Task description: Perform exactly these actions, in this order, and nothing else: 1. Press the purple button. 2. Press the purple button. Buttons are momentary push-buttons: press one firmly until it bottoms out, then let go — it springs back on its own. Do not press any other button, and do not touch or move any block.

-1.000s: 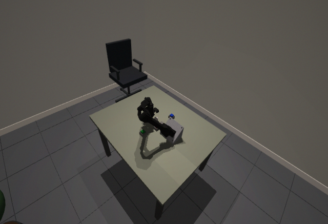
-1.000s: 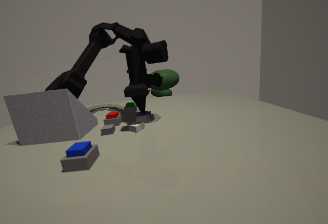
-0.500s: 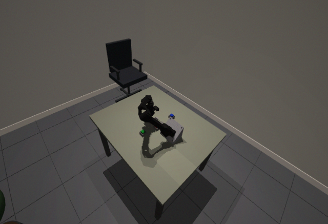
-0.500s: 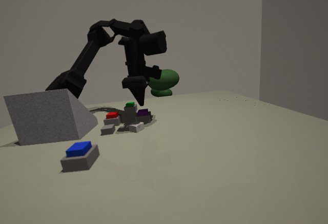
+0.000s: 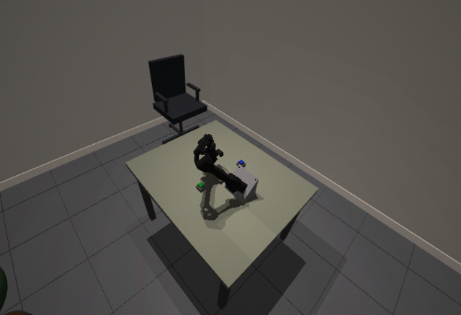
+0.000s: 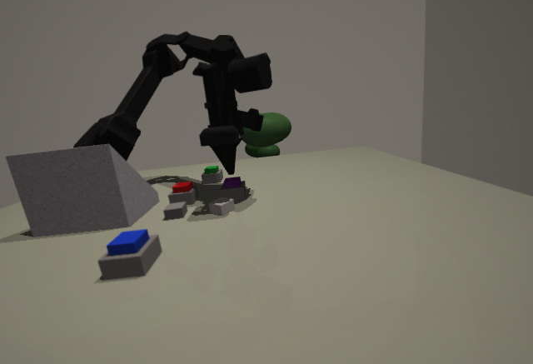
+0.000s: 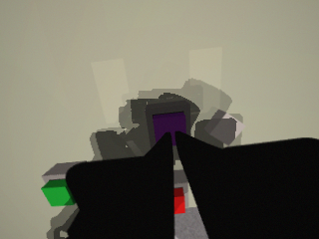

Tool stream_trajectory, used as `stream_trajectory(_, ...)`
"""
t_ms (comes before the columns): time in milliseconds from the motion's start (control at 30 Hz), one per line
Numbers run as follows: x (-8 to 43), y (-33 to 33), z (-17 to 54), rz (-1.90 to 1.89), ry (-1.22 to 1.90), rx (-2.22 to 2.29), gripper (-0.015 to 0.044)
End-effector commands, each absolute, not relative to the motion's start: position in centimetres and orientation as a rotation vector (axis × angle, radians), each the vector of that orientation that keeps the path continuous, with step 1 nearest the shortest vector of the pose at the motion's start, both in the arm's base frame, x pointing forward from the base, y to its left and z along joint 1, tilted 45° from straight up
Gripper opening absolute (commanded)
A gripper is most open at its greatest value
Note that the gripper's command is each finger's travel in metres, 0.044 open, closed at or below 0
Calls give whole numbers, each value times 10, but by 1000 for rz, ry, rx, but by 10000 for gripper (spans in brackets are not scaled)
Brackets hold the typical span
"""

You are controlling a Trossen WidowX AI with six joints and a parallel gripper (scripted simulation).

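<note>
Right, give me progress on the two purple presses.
Done: fingers are shut and empty, poised as a pointed tip above the square purple button. In hand: they hang just over its cap, apart from it in the exterior view. Left: I cannot tell whether any press has landed.

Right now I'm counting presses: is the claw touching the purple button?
Apart. In the exterior view the shut claw tip hangs above the purple button, with a sliver of background between them.
</note>
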State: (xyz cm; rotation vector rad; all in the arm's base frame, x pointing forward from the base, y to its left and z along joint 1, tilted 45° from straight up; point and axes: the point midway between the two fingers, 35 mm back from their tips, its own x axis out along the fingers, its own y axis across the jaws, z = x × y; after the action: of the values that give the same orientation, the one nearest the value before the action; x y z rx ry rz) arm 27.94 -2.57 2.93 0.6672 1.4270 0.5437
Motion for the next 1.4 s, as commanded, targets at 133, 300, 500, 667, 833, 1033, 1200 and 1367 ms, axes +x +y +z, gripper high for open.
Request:
stream_trajectory(133,280,-16,21,544,1429,675,20)
stream_trajectory(300,280,-11,16,544,1428,675,20)
stream_trajectory(500,280,-10,15,545,1428,675,20)
stream_trajectory(667,280,-10,15,545,1428,675,20)
stream_trajectory(833,280,-10,15,545,1428,675,20)
stream_trajectory(1033,278,-33,38,543,1429,674,20)
stream_trajectory(1200,279,-31,51,542,1430,674,72)
stream_trajectory(1367,277,10,136,538,1431,672,204)
